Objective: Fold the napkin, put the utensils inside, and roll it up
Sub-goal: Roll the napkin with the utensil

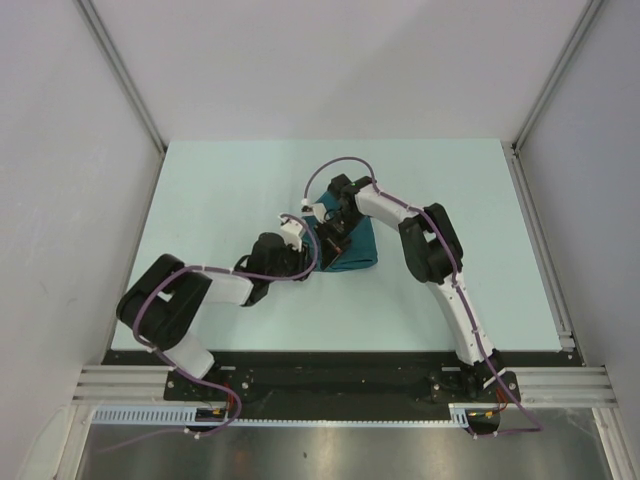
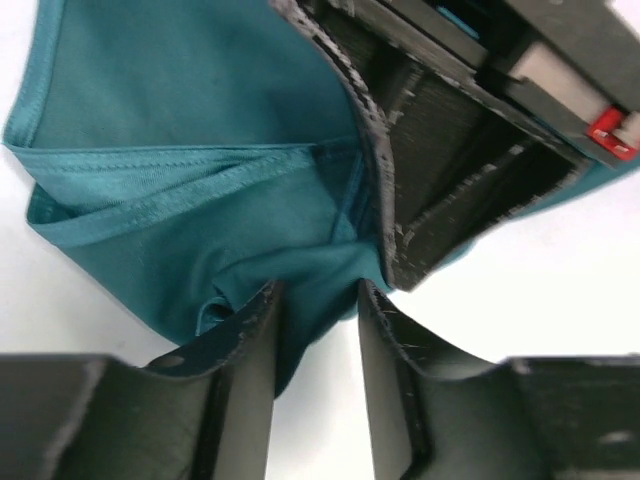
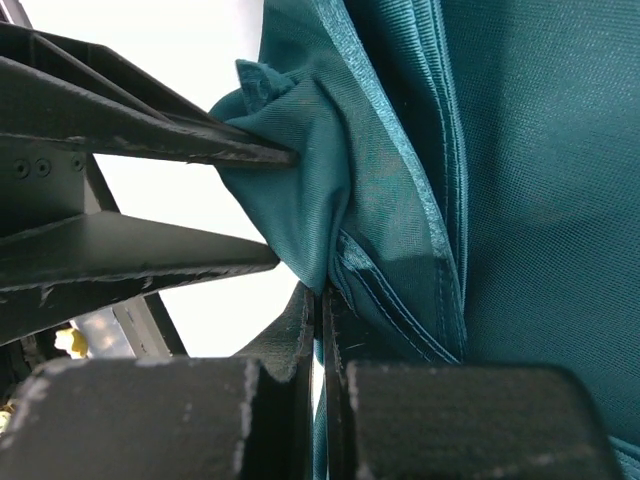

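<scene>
The teal napkin (image 1: 362, 252) lies folded and bunched at the table's middle, with both grippers at its left edge. My right gripper (image 1: 334, 236) is shut on a hemmed fold of the napkin (image 3: 520, 180); its jaws (image 3: 322, 298) meet with cloth pinched between them. My left gripper (image 1: 305, 250) is open, and its fingertips (image 2: 266, 298) straddle a bunched corner of the napkin (image 2: 180, 130). In the right wrist view the left gripper's fingers (image 3: 150, 140) stand apart around that corner. The right gripper's fingers (image 2: 430, 160) show in the left wrist view. The spoon is hidden.
The pale table (image 1: 220, 190) is bounded by aluminium frame rails (image 1: 540, 240) and grey side walls. The two arms' grippers meet close together over the table's middle.
</scene>
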Robot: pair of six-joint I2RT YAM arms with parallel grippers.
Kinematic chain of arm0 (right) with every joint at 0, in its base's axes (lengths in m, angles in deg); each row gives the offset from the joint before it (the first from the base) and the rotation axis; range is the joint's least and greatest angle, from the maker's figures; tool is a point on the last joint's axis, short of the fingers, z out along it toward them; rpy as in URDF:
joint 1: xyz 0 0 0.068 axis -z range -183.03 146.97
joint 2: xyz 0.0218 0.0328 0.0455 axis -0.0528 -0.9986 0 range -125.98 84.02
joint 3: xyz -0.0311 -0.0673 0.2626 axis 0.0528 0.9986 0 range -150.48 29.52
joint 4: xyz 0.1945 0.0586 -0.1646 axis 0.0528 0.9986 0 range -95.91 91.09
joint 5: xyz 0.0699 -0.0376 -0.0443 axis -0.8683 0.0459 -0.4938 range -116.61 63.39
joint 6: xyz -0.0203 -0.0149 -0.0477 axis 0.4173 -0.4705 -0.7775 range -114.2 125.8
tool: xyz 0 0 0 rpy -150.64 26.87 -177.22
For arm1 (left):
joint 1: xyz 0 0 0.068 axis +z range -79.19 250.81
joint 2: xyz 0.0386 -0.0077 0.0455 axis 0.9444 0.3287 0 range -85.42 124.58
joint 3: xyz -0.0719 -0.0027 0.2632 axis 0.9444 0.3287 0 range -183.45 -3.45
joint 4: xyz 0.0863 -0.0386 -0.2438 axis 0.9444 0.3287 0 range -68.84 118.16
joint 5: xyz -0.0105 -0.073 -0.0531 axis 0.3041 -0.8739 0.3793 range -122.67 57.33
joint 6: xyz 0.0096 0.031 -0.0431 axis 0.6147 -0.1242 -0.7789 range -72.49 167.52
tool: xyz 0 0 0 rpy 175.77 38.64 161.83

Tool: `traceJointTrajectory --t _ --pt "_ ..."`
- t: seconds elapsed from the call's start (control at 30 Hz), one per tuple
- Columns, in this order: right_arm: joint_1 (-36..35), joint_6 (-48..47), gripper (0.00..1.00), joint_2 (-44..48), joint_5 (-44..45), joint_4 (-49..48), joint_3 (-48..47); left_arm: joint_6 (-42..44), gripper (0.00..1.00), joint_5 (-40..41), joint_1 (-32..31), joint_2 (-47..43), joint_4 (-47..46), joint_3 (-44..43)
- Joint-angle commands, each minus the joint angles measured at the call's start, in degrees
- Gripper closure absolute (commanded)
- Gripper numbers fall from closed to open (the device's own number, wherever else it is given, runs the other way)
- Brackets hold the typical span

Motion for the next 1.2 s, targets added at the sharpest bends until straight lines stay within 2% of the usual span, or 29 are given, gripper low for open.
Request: traceJointTrajectory --t 0.0,0.27,0.3,0.33,0.4,0.43,0.53,0.67,0.73,0.8,1.0,1.17 --pt "0.8 -1.41 1.0 -3.88 5.64 0.83 0.13 1.42 0.65 4.66 -1.39 2.49 5.63 -2.8" --pt "2.12 -0.01 0.99 -1.42 0.28 -0.93 -0.93 0.54 0.81 7.13 -1.47 5.57 10.2 -5.26" --pt "2.81 0.52 0.94 -0.72 -0.33 -1.72 -0.75 0.37 0.83 7.3 -1.47 6.01 10.47 -5.35" --pt "3.17 1.13 0.83 1.03 -1.56 -3.2 -0.4 0.28 0.83 7.39 -1.39 6.62 11.17 -5.7" --pt "5.01 3.42 0.7 3.14 -2.53 -5.58 0.39 -0.25 0.85 7.13 -1.39 6.98 11.79 -5.79" --pt "5.72 4.21 0.56 5.85 -3.06 -8.03 1.61 -0.43 0.85 6.95 -1.47 7.24 12.05 -5.88" --pt "8.7 8.33 0.46 11.57 -2.46 -15.48 5.65 -0.87 0.85 6.25 -1.39 7.68 12.58 -5.88" --pt "11.86 14.31 0.42 27.1 -0.34 -28.5 20.38 -1.74 0.86 4.93 -1.47 9.17 13.89 -6.32" --pt "12.75 17.47 0.41 31.87 2.1 -33.6 24.54 -2.18 0.86 4.41 -1.39 9.53 14.16 -6.49" --pt "13.11 18.8 0.4 37.05 3.87 -35.73 30.24 -2.71 0.87 3.7 -1.47 9.7 14.51 -6.58" --pt "13.11 23.55 0.41 42.35 4.94 -38.72 41.15 -3.5 0.87 2.38 -1.39 9.79 17.58 -7.89" --pt "13.02 25.66 0.44 41.83 4.94 -37.94 43.63 -4.56 0.88 1.68 -1.39 9.97 20.05 -8.95"
